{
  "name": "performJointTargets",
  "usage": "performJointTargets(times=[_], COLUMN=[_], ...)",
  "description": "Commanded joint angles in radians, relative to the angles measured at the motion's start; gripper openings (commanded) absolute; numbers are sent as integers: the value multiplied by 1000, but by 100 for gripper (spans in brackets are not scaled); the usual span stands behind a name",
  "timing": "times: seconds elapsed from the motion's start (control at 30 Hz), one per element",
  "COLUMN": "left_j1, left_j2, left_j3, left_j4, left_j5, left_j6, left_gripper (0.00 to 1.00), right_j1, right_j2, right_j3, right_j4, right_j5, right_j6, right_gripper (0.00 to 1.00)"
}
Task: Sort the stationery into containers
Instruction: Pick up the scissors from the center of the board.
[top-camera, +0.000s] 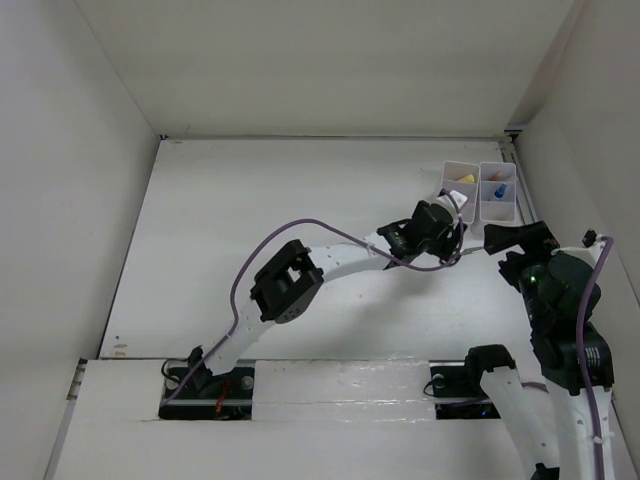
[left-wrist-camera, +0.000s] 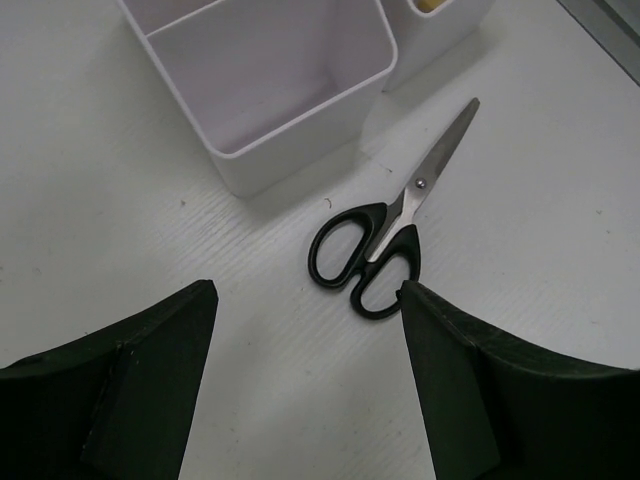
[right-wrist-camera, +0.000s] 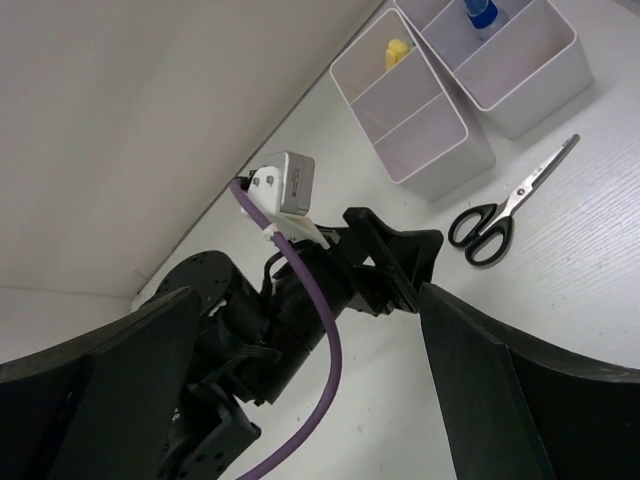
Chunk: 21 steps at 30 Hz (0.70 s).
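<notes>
The left pincer (left-wrist-camera: 305, 300) hangs over the white worktop (top-camera: 300, 200) with its two dark fingers (left-wrist-camera: 150, 370) standing well apart, gripping nothing. In the left wrist view the black-handled scissors (left-wrist-camera: 385, 235) lie flat on the worktop just ahead of the gap between those fingers. Their handle loops are nearest the pincer, with one loop just beside the right-hand finger, and whether it touches cannot be told. The blades are closed and point away to the right, past the bins' near ends.

The right pincer (right-wrist-camera: 310, 295) is also spread wide and holds nothing. It sits above and to the right of the left arm, looking down on it.

Two white translucent bins stand side by side at the far right of the worktop. The left bin (right-wrist-camera: 440, 150) has a yellow highlighter (right-wrist-camera: 397, 52) in its far compartment. The right bin (right-wrist-camera: 540, 90) has a small blue-capped bottle (right-wrist-camera: 482, 12) in its middle compartment. The scissors lie just in front of the bins' near ends.
</notes>
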Motion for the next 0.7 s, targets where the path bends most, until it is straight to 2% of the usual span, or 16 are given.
performJointTargets(times=[0.0, 0.3, 0.67], left_j1=[2, 2, 2], left_j2=[19, 77, 152], left_j3=[64, 82, 180], left_j4=[1, 9, -28], left_j5=[-62, -87, -96], left_j6=[-49, -70, -99], left_gripper=[70, 63, 53], right_j1=[22, 31, 41], right_j2=[-14, -32, -50], right_j3=[34, 25, 36], right_j4=[-3, -3, -5], right_j5=[0, -46, -56], right_j6=[-27, -38, -56], right_gripper=[96, 97, 97])
